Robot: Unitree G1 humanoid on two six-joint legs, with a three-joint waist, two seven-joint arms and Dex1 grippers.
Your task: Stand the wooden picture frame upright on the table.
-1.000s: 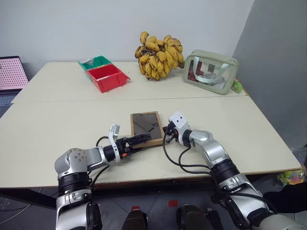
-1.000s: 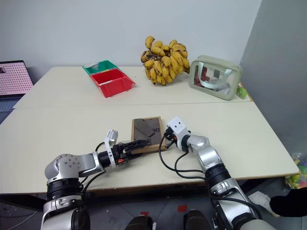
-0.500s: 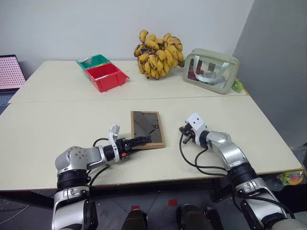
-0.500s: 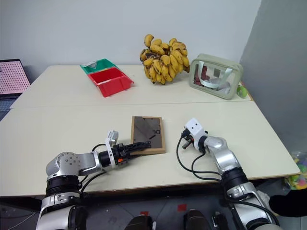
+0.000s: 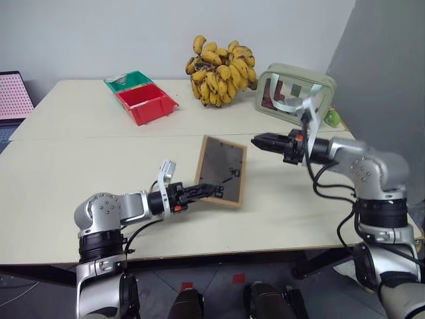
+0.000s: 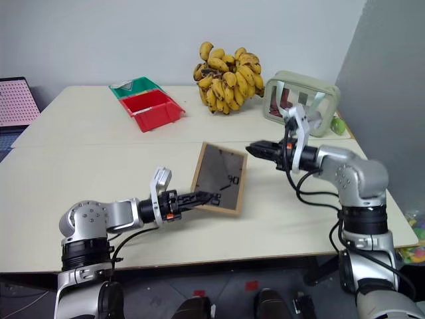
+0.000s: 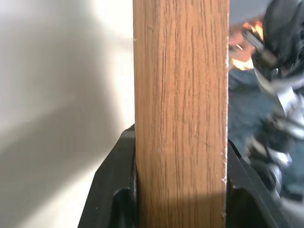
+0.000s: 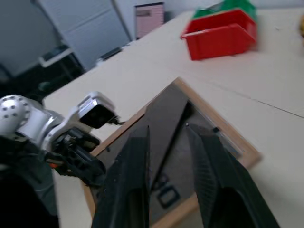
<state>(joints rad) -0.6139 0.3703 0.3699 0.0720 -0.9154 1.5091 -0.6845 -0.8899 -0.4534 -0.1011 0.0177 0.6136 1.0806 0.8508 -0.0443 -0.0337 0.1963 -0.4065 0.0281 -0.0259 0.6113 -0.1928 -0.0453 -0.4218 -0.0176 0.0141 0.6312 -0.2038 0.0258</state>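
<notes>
The wooden picture frame (image 5: 222, 169) is lifted off the table (image 5: 66, 166) and tilted up, its dark grey back toward me. My left gripper (image 5: 206, 192) is shut on its lower left edge. In the left wrist view the light-wood edge (image 7: 180, 95) sits clamped between the two black fingers (image 7: 114, 190). My right gripper (image 5: 259, 141) hovers level beside the frame's upper right corner, pointing at it without touching. In the right wrist view its fingers (image 8: 133, 180) stand apart with nothing between them, and the frame's back (image 8: 190, 142) lies beyond.
At the back of the table are a bunch of bananas (image 5: 219, 63), a red bin (image 5: 147, 106) with a green bin (image 5: 129, 82) behind it, and a clear pouch (image 5: 292, 93). A pink-screened device (image 5: 12, 96) sits at the far left.
The left gripper closed on the frame's edge and raised it from flat to tilted. The right gripper left the frame's right edge, rose, swung right and opened.
</notes>
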